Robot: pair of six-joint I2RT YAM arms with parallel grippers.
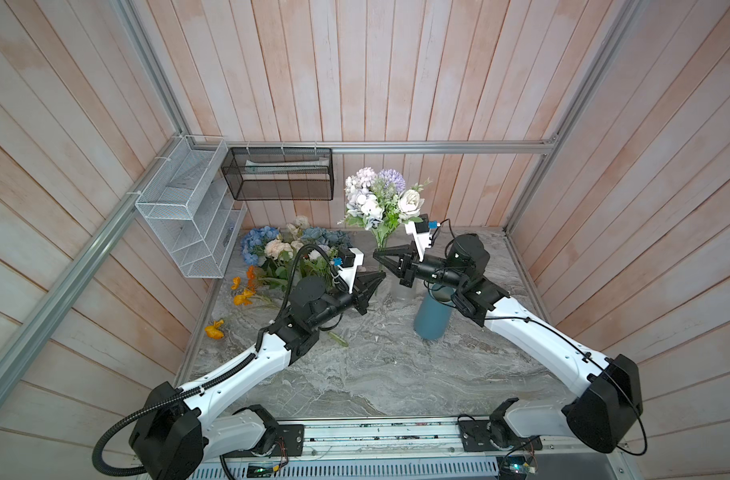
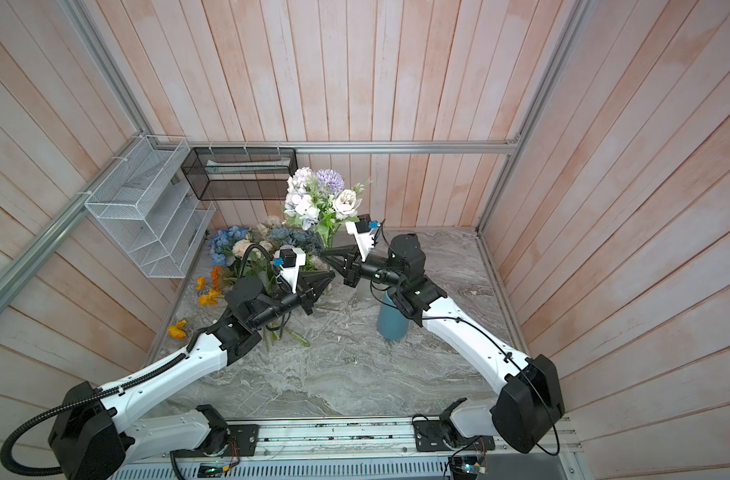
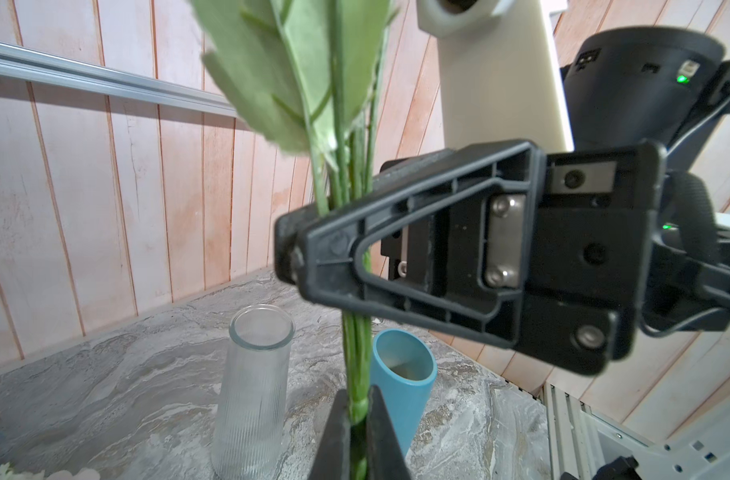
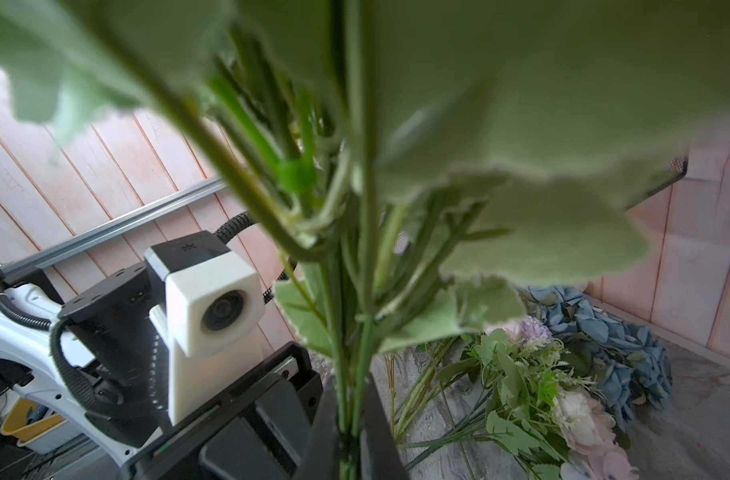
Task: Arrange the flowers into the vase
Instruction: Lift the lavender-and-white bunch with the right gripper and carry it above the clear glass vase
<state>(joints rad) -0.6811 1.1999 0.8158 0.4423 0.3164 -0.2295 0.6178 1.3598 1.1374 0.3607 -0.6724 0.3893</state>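
left wrist view: flower bunch (image 3: 357, 353), upright above table (image 3: 105, 395) near clear vase (image 3: 255, 374). right gripper (image 3: 288, 249) clamped on its stems; left gripper (image 3: 359, 403) flanks them lower, grip cannot tell. other flowers (image 1: 288, 245) heaped rear left.

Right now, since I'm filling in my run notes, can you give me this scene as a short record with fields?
Right gripper: shut on the bouquet by its stems, held upright
Left gripper: fingers either side of the same stems, lower down; grip unclear
Glass vase: upright, no flowers in it
Blue vase: upright, no flowers in it
Loose flowers: lying on the table, far left side
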